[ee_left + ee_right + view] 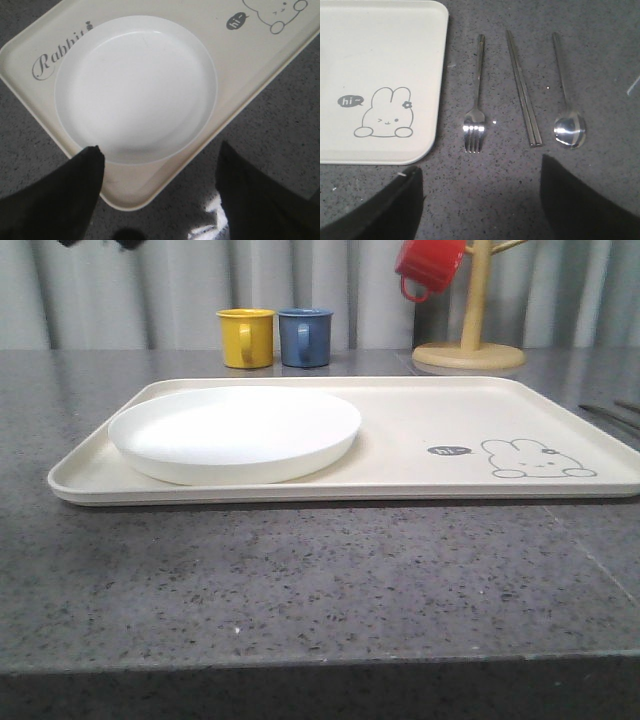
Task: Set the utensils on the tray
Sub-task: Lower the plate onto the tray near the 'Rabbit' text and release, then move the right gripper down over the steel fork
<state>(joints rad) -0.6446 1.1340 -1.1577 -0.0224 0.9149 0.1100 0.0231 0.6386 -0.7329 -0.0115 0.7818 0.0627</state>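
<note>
The cream tray with the rabbit drawing lies across the middle of the grey table. In the right wrist view, three silver utensils lie side by side on the table beside the tray: a fork, a pair of chopsticks and a spoon. My right gripper hangs open above the bare table just short of the fork's tines, holding nothing. My left gripper is open and empty above the tray's near left corner.
A round white plate sits on the tray's left half. Behind the tray stand a yellow mug and a blue mug. A wooden mug tree with a red mug stands at the back right.
</note>
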